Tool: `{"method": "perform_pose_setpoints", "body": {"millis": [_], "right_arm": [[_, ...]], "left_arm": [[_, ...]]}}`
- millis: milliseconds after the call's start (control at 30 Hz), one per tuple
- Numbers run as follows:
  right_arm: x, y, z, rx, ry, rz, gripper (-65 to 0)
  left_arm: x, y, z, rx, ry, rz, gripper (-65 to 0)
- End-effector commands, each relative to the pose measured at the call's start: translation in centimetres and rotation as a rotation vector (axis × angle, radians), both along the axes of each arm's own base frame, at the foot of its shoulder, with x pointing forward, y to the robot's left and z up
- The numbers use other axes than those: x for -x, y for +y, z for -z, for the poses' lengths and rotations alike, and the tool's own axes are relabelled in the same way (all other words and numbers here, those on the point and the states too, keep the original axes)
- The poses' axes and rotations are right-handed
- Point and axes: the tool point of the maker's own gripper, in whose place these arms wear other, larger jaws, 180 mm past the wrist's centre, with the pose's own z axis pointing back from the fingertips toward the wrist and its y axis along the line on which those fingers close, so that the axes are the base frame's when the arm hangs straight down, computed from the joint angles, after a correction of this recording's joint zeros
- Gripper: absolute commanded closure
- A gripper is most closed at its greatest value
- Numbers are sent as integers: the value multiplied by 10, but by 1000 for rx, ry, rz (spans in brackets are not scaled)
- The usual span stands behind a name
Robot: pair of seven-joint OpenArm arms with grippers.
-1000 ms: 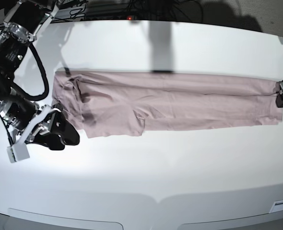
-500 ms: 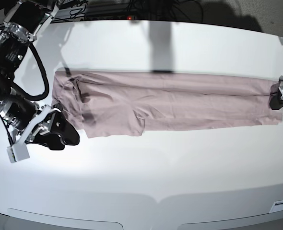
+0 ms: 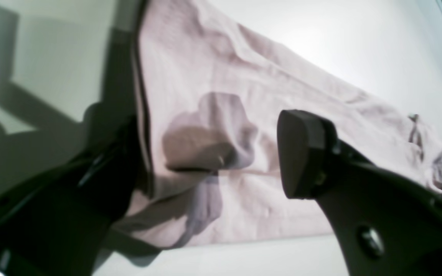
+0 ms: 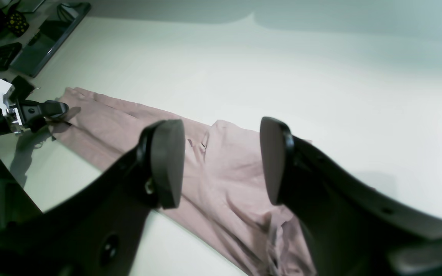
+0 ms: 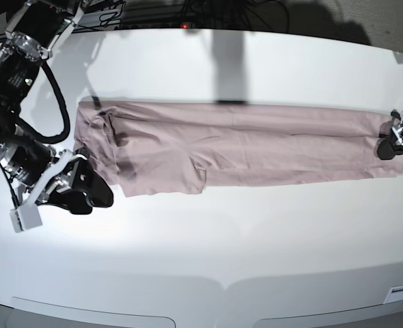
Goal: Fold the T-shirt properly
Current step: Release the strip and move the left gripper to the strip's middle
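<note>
The pink-mauve T-shirt (image 5: 242, 147) lies flat on the white table (image 5: 256, 260), folded into a long strip running left to right, with a wider bunched part at its left end. My left gripper (image 5: 391, 145) is open at the strip's right end; in the left wrist view (image 3: 209, 153) the cloth's end edge (image 3: 144, 115) lies between its spread jaws. My right gripper (image 5: 92, 191) is open and empty, just off the shirt's front left corner. In the right wrist view (image 4: 219, 161) it hovers above the shirt (image 4: 228, 180), apart from it.
Cables and dark equipment (image 5: 188, 14) sit along the table's back edge. A dark tray and devices (image 4: 33, 38) lie beyond the far end of the table in the right wrist view. The table's front edge (image 5: 222, 287) is near the bottom.
My left gripper has moved inward, to the left in the base view, onto the shirt's right end. The right arm and the shirt have not moved.
</note>
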Motion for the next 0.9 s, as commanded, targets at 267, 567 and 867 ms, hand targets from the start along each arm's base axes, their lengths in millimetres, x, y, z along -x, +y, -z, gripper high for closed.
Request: {"method": "perform_pose_setpoints", "body": {"millis": [267, 567, 867], "right_arm": [[-3, 2, -18, -12, -63, -15, -323], [-3, 2, -16, -7, -54, -17, -323], [-3, 2, -16, -6, -54, -17, -323]], "left_arm": [[-10, 30, -24, -65, -58, -26, -206], [-19, 43, -38, -91, -124, -66, 0], [-22, 17, -45, -40, -111, 20, 0]]}}
